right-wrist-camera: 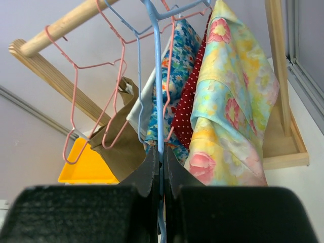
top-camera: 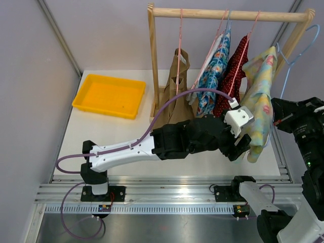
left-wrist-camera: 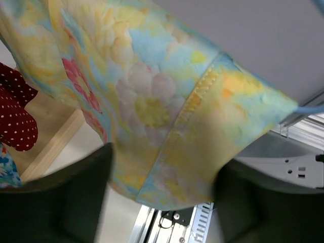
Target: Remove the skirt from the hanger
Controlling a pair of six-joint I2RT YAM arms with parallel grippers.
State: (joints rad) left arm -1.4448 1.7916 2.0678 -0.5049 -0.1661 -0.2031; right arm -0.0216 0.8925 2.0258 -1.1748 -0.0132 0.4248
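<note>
The skirt (top-camera: pixel 258 96) is pale yellow with pink and blue flowers and hangs at the right end of the rack on a light blue wire hanger (top-camera: pixel 296 53). My left gripper (top-camera: pixel 243 147) reaches across to its lower hem. In the left wrist view the skirt (left-wrist-camera: pixel 167 101) hangs down between my spread fingers (left-wrist-camera: pixel 81 197), and the gripper (left-wrist-camera: pixel 164 202) is open. My right gripper (top-camera: pixel 277 119) is to the right of the skirt. In the right wrist view it (right-wrist-camera: pixel 162 162) is shut on the blue hanger's wire (right-wrist-camera: pixel 158 91), with the skirt (right-wrist-camera: pixel 233 111) just to the right.
The wooden rack (top-camera: pixel 230 14) also holds a brown garment (top-camera: pixel 177 96) and a red polka-dot one (top-camera: pixel 233 76) on pink hangers, and a blue floral one on a blue hanger. A yellow tray (top-camera: pixel 109 95) sits at the back left. The rack's right post (right-wrist-camera: pixel 277 66) stands close by.
</note>
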